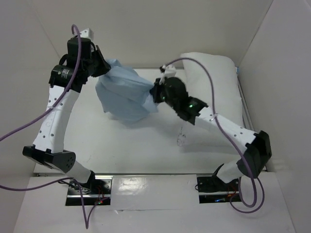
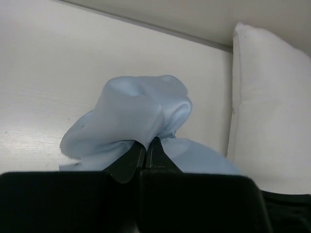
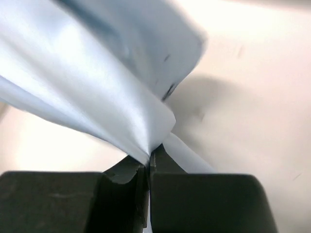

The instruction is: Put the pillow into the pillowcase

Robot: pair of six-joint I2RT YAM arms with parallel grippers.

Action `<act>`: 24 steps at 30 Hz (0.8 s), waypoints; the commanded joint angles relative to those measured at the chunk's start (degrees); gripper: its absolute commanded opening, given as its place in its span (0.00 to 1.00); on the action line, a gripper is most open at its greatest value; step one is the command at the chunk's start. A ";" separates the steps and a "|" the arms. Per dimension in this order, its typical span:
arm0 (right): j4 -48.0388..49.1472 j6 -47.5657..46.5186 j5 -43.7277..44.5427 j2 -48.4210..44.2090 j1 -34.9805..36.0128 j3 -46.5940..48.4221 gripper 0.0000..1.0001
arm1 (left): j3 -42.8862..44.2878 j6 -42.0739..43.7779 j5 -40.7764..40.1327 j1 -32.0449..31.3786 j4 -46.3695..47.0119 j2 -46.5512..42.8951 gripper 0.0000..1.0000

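The light blue pillowcase (image 1: pixel 124 94) hangs bunched above the table between my two grippers. My left gripper (image 1: pixel 104 65) is shut on its upper left edge; in the left wrist view the blue pillowcase (image 2: pixel 136 116) rises from that gripper's (image 2: pixel 146 143) pinched tips. My right gripper (image 1: pixel 154 93) is shut on its right edge, and the right wrist view shows the pillowcase (image 3: pixel 97 82) fanning out from the tips of that gripper (image 3: pixel 149 158). The plump white pillow (image 1: pixel 214 77) lies along the right side of the table, partly under the right arm; the pillow (image 2: pixel 272 102) also fills the right of the left wrist view.
White walls close in the table (image 1: pixel 87 136) at the left, back and right. A small clear object (image 1: pixel 181 141) lies on the table near the pillow's front edge. The arm bases stand at the near edge.
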 commanded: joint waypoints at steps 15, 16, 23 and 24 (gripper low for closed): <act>0.82 -18.42 -21.60 -1.81 -25.47 31.01 0.00 | 10.12 -5.48 33.84 15.03 30.34 5.95 0.00; -0.15 -18.42 -24.05 -3.99 -24.94 27.08 0.00 | 3.13 -4.61 33.85 15.55 32.01 3.82 0.00; -8.21 -16.92 -29.00 -17.00 -16.44 0.55 0.00 | -37.43 1.99 33.27 15.30 28.09 -16.74 0.91; -10.59 -16.23 -29.00 -17.02 -15.54 -1.33 0.10 | -40.25 2.52 31.58 15.29 25.20 -17.73 1.00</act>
